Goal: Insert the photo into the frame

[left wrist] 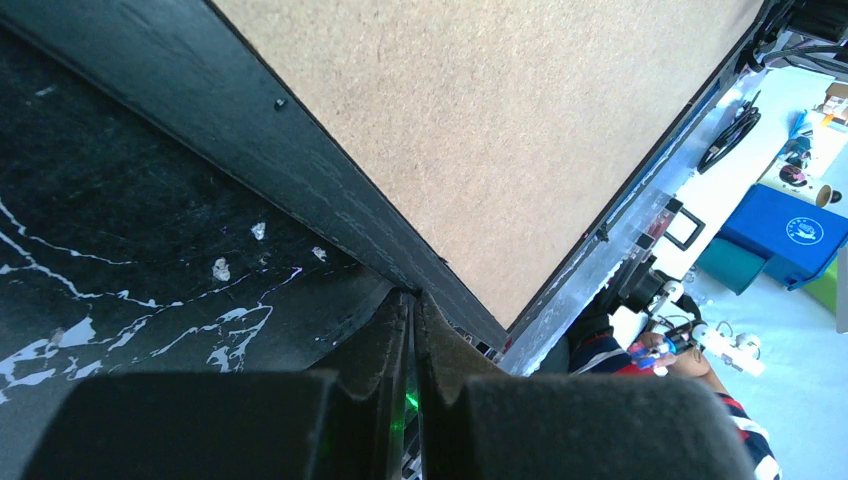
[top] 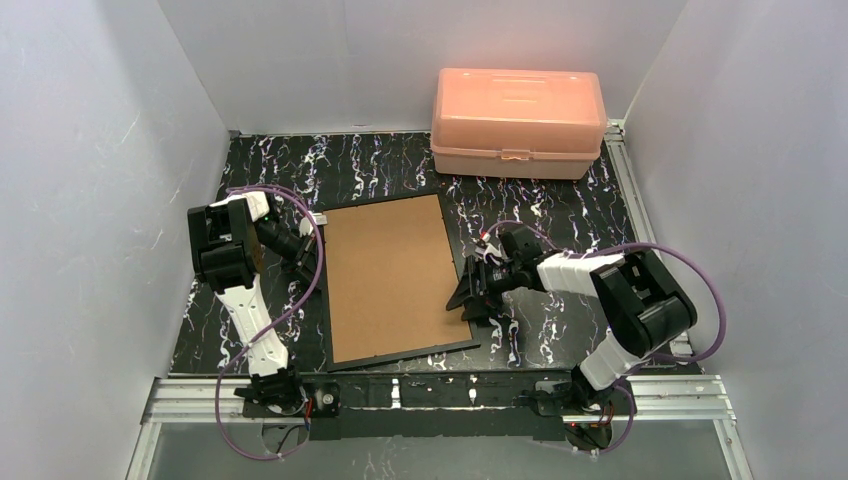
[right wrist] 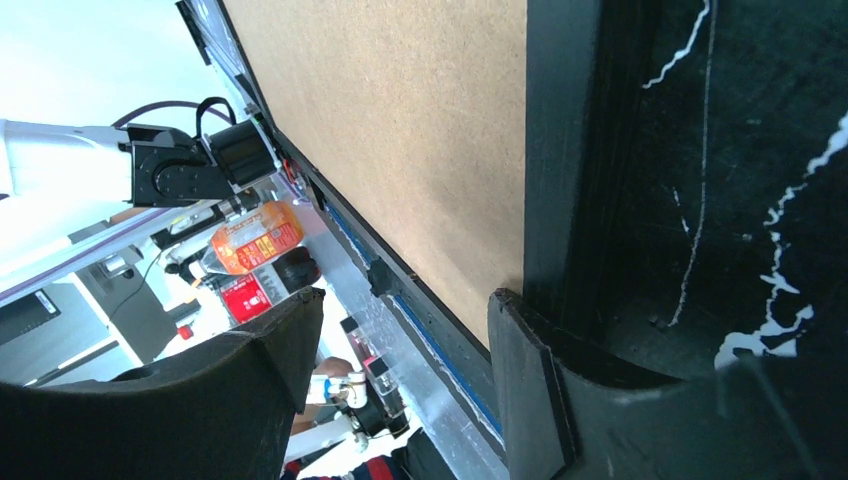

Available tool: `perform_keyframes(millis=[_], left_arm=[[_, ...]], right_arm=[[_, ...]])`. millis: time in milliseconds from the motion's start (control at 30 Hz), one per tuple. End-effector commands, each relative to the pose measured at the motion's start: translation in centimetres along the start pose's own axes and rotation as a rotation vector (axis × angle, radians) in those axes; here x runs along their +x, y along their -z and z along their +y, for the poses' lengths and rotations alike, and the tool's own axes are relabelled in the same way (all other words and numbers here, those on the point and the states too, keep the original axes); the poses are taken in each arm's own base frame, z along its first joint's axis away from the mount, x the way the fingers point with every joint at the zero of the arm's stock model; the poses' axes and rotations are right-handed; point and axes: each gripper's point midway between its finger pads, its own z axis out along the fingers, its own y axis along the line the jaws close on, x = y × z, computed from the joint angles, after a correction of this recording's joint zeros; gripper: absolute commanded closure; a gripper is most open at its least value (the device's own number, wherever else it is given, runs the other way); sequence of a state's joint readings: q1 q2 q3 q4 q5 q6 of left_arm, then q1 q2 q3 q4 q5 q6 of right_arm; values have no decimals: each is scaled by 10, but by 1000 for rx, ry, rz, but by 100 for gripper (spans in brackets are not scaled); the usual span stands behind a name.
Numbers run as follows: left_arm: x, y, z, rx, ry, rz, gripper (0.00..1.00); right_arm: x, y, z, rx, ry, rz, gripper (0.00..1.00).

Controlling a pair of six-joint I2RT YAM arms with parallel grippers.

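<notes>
Pincers, two. Left pincer (left wrist: 412, 300): black pads pressed together, nothing between them, beside the left rim of the frame (top: 385, 280). Right pincer (right wrist: 405, 300): spread wide at its right rim, gripping nothing. Frame, one: thin black rectangle, brown fibreboard back upward, mid-bench (top: 560, 200); front face hidden. Pink plastic box (top: 518, 122), one: rounded lid, far right corner.

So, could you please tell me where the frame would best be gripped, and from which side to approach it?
Probably its right long edge, on the black rim, approached low from the right. The frame lies flat on the table, brown back up, so only its thin edges offer purchase, and the open right gripper is beside that edge.
</notes>
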State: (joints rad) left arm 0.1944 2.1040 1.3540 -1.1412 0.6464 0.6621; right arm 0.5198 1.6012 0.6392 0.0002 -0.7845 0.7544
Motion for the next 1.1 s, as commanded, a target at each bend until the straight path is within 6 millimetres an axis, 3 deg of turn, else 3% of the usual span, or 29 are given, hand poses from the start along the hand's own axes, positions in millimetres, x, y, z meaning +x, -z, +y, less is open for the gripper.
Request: perform_keyframes(millis=[0, 100, 167, 300, 567, 1067], left_arm=[[-11, 1, 5, -44, -86, -37, 100], [-10, 2, 5, -48, -88, -33, 100], [-10, 3, 5, -50, -92, -33, 100], [-11, 5, 4, -52, -97, -35, 100], [-12, 4, 3, -46, -93, -39, 100], [-11, 3, 4, -42, -87, -35, 100]], right_arm=[[-8, 0, 2, 29, 30, -3, 30], [-16, 14, 36, -64, 91, -16, 29], [-19, 23, 48, -91, 113, -24, 29], [-16, 31, 31, -37, 93, -16, 28], [-10, 21, -8, 79, 61, -12, 29], [-1, -2, -15, 119, 62, 3, 31]])
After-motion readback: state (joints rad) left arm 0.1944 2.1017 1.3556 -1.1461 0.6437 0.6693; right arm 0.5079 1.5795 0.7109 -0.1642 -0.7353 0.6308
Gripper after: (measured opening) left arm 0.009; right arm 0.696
